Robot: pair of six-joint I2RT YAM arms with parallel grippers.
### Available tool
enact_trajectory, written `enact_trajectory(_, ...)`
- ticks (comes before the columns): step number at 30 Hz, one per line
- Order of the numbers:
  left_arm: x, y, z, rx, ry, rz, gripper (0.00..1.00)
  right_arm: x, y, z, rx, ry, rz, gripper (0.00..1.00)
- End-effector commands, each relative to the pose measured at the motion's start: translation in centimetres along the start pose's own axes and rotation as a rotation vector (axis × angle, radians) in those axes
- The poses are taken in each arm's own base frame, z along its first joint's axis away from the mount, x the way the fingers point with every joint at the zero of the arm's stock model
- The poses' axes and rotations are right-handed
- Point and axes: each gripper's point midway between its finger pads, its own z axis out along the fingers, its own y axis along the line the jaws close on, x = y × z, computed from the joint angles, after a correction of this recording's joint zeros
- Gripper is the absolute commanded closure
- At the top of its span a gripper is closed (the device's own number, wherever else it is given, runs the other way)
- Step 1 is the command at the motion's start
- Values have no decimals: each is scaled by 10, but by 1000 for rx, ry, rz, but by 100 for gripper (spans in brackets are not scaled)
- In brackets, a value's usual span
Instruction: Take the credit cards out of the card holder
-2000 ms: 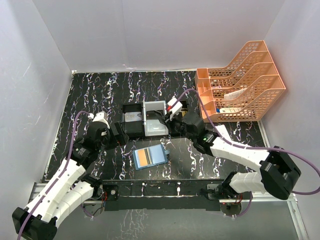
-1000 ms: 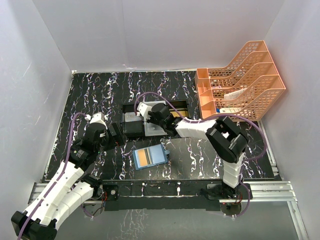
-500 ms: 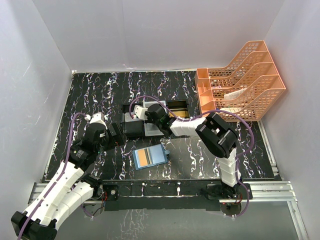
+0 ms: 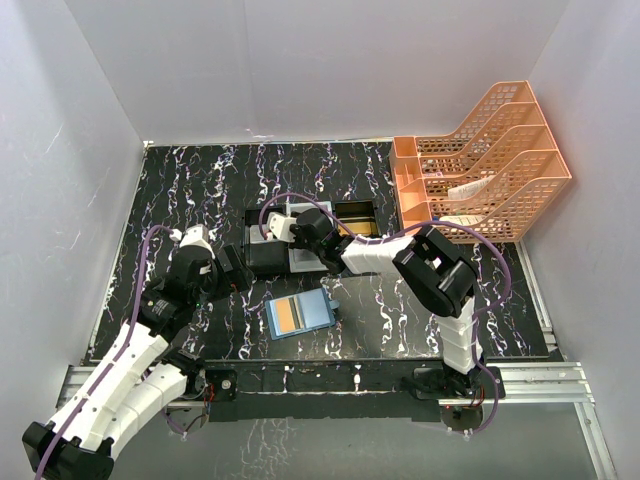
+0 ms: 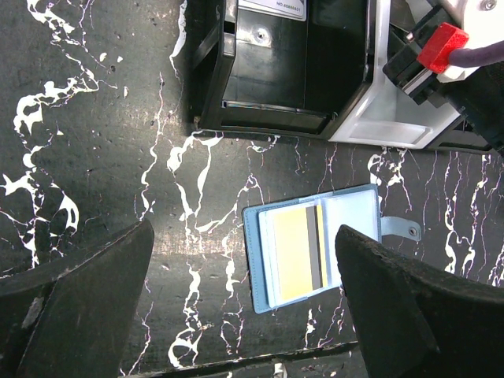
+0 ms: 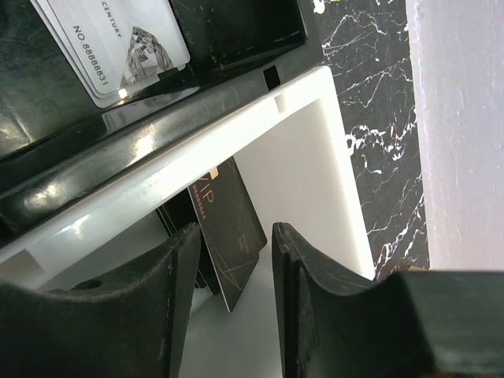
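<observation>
We see the blue card holder [image 4: 300,315] lying open on the black marbled table [image 4: 200,190], just in front of the three-compartment tray [image 4: 305,262]. A gold-tan card [image 5: 293,253] with a dark stripe sits in its pocket, and its snap tab [image 5: 398,229] sticks out to one side.

The left gripper [image 5: 244,228] hangs to the left of the holder with its jaws spread wide and nothing in them. The right arm [image 4: 375,255] stretches across the tray, hiding much of it from above, with a purple cable [image 4: 275,203] looping over it.

The right gripper [image 6: 235,230] is down in the white middle compartment. Its jaws are parted, and a dark card [image 6: 236,264] leans loose between them, unpinched as far as we can tell. We read "VIP" in gold on that card.

In the black compartment alongside lies a silver-grey card [image 6: 118,47] marked "NO.8888831" and "CENTURY".

An orange stacked file rack [image 4: 480,165] stands at the far right corner. Anything written on its contents is too small for us to read.
</observation>
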Motion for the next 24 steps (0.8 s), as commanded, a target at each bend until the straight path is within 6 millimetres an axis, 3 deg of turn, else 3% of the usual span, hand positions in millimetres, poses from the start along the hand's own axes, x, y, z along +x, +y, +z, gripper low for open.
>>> enact_trajectory(1, -8, -4, -5, 12, -16, 1, 1, -9, -25, -6, 71, -17, -6, 60)
enact_trajectory(7, -5, -5, -2, 16, 1, 5, 1, -6, -24, -5, 73, -1, -15, 57)
enact_trajectory(16, -3, -7, 0, 20, 14, 9, 1, -25, -33, -12, 82, -73, 63, 53)
enact_trajectory(20, -2, -8, 0, 25, 21, 10, 1, -41, -48, -28, 119, -141, 178, 52)
enact_trajectory(24, 0, -9, 2, 31, 31, 10, 1, -58, -66, -58, 164, -226, 399, 50)
